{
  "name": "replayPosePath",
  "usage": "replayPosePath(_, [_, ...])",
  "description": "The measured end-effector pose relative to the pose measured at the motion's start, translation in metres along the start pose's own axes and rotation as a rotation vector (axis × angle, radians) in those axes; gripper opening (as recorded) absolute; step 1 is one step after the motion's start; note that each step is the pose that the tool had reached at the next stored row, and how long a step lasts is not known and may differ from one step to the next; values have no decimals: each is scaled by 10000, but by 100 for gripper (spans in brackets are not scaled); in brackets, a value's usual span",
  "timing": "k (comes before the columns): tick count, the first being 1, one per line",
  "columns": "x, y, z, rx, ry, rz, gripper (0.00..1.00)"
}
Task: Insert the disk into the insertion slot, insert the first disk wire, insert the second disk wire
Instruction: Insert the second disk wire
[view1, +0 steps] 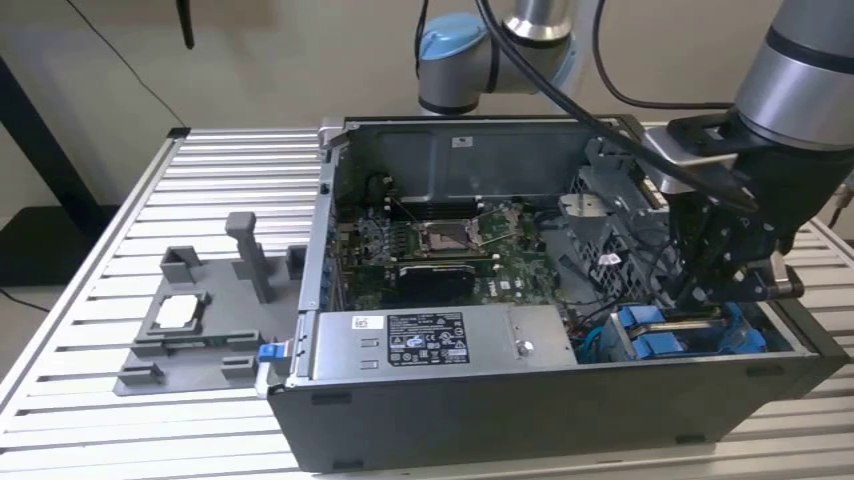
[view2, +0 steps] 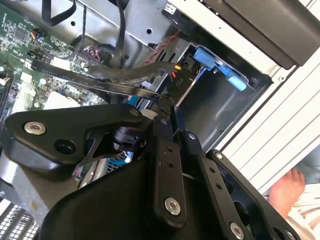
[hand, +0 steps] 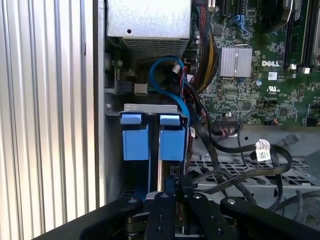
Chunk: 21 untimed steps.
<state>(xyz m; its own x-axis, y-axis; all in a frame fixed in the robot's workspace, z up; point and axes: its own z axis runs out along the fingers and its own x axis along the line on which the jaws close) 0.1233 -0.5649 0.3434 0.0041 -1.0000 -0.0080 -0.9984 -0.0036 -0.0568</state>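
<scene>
Exterior view: the arm reaches down into the open computer case (view1: 534, 410), which stands on the slatted desk (view1: 67, 420). The hand (view1: 705, 298) is lowered into the case corner at the exterior view's right. In the first wrist view, the disk (hand: 172, 144) shows its blue carrier front. It sits inside the insertion slot (hand: 150, 107), side by side with a second blue carrier (hand: 135, 140). The hand is near the exposed end of the disk and in line with it; whether they touch cannot be told. In the second wrist view, the fingers (view2: 165, 165) are drawn narrow and pinch the end of a flat black wire (view2: 100, 80), which trails back across the motherboard (view1: 441, 240). The case also holds a grey power supply box (view1: 427, 345) with a black-and-white sticker, mounted along the near wall beside the insertion slot. A blue cable (hand: 160, 75) loops between that box and the slot. On the desk, at the exterior view's left of the case, a grey fixture (view1: 200, 345) carries a small square part (view1: 178, 312) in one recess.
</scene>
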Motion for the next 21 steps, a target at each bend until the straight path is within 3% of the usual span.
replayPosePath(21, [-23, 2, 41, 11, 11, 220, 16])
